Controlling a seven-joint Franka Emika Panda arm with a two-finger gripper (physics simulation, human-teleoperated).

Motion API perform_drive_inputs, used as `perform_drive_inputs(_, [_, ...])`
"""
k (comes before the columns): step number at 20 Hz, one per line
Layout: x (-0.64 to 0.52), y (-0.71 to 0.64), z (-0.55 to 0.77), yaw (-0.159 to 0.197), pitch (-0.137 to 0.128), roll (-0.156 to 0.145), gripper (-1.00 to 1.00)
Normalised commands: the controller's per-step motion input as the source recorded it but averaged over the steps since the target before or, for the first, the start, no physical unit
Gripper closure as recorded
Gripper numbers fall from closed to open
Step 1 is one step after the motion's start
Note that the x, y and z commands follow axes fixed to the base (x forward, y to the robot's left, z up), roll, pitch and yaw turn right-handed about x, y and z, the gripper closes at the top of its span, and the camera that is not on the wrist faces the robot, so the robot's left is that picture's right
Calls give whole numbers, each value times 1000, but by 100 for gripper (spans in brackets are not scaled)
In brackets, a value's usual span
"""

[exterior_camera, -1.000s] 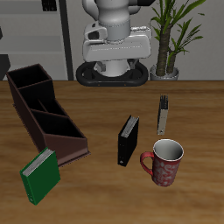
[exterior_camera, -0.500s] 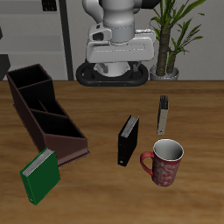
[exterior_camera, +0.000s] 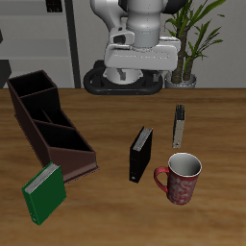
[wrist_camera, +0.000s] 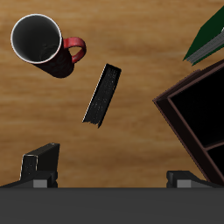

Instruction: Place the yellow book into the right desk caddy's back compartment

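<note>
The yellow book [exterior_camera: 179, 125] stands slim and upright on the table, well behind the mug, and is in the wrist view. The right desk caddy [exterior_camera: 50, 127] lies at the table's other side. Its back compartment [exterior_camera: 29, 87] is the tall, dark end farthest back. My gripper [exterior_camera: 144, 60] hangs high at the table's back, above and behind the books. In the wrist view my gripper [wrist_camera: 115, 172] is open and empty, fingers [wrist_camera: 41, 164] wide apart. That view also shows part of the caddy [wrist_camera: 188, 98].
A black book [exterior_camera: 141, 154] stands mid-table and shows in the wrist view [wrist_camera: 103, 94]. A red mug [exterior_camera: 181, 178] sits near the front edge, also in the wrist view [wrist_camera: 39, 41]. A green book [exterior_camera: 44, 192] leans by the caddy's low end. A potted plant [exterior_camera: 192, 38] stands at the back.
My arm's hand has swung sideways at the back of the table, toward the plant's side. The books, mug and caddy have not moved.
</note>
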Motion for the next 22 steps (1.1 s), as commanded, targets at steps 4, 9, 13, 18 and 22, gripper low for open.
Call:
perform_drive_inputs(4, [-113,377,-181,-11,-31,-52,-100])
perform_drive_inputs(9, [-74,304,-209,-9,-3,-17,-100])
perform_drive_inputs(13, [-132,391,-246,-6,6,15,-100])
perform_drive_inputs(18, [-18,231,-178,-39,31,6,-100])
perform_drive_inputs(22, [-208,396,-204,-16,-12,28,-100])
